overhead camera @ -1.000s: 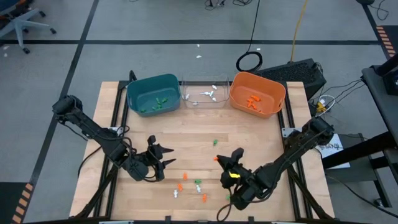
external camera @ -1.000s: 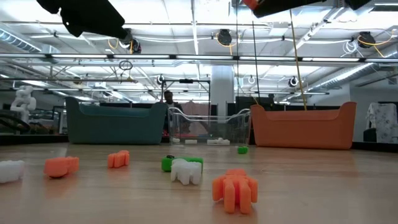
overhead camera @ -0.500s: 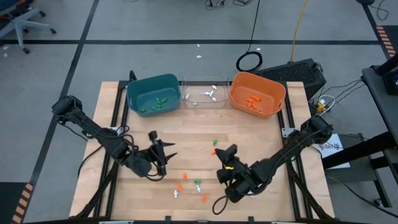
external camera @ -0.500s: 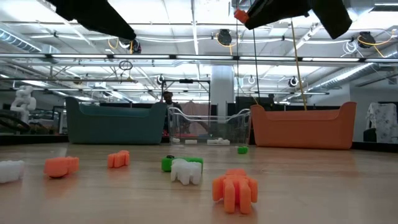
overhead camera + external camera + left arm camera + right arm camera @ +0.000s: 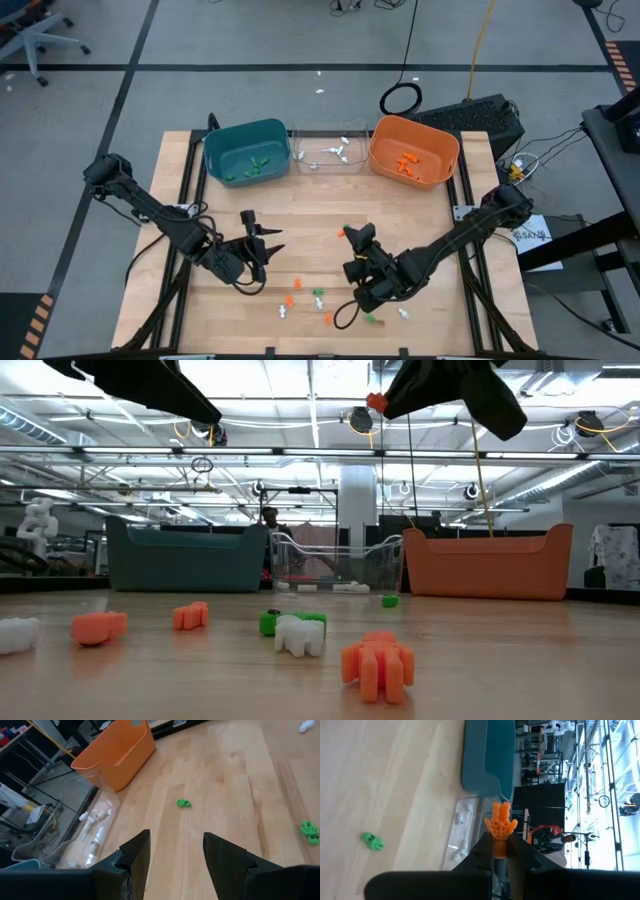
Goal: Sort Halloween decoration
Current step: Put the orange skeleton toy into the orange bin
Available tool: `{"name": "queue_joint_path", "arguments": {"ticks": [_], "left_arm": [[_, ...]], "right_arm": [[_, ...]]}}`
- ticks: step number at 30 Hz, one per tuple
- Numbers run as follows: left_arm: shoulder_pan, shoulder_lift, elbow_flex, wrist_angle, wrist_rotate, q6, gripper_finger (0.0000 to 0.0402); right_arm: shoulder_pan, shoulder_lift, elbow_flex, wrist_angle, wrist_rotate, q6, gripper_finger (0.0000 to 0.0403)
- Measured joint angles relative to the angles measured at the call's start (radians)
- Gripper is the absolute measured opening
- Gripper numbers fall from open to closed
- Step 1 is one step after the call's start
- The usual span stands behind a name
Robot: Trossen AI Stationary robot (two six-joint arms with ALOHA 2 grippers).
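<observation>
- Right gripper (image 5: 345, 235) is raised over the middle of the wooden surface (image 5: 420, 215), jaws pinched closed on one orange trinket (image 5: 500, 822); the right wrist view shows the hand-shaped piece sticking out past the fingertips (image 5: 485, 845).
- In the low view that same orange piece (image 5: 376, 402) hangs high above the surface, at the tip of the right gripper (image 5: 385, 400).
- Left gripper (image 5: 262, 240) hovers over the left-centre of the surface, jaws apart, nothing between them; its fingers (image 5: 137, 852) frame bare wood in the left wrist view.
- Loose trinkets lie on the near-centre of the surface, between and nearer than the two grippers: orange ones (image 5: 290, 299), a green one (image 5: 318, 293), two white ones (image 5: 283, 311), and another white piece (image 5: 403, 312) to the near right.
- A small green trinket (image 5: 183, 803) lies alone on the wood beyond the left jaws, toward the bins.
- Three bins stand in a row along the far edge: teal bin (image 5: 245, 150) on the left with green pieces inside, clear bin (image 5: 300, 135) in the middle with white pieces, orange bin (image 5: 440, 150) on the right with orange pieces.
- The held orange trinket is well apart from the orange bin, on its near-left side.
</observation>
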Motion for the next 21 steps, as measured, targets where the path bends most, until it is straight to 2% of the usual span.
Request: {"name": "queue_joint_path", "arguments": {"ticks": [11, 21], "left_arm": [[0.033, 0.000, 0.000, 0.000, 0.000, 0.023, 0.0180], [0.042, 0.000, 0.000, 0.000, 0.000, 0.019, 0.0180]], "right_arm": [[-0.015, 0.000, 0.000, 0.000, -0.001, -0.027, 0.0008], [-0.023, 0.000, 0.000, -0.003, -0.002, 0.090, 0.0008]]}}
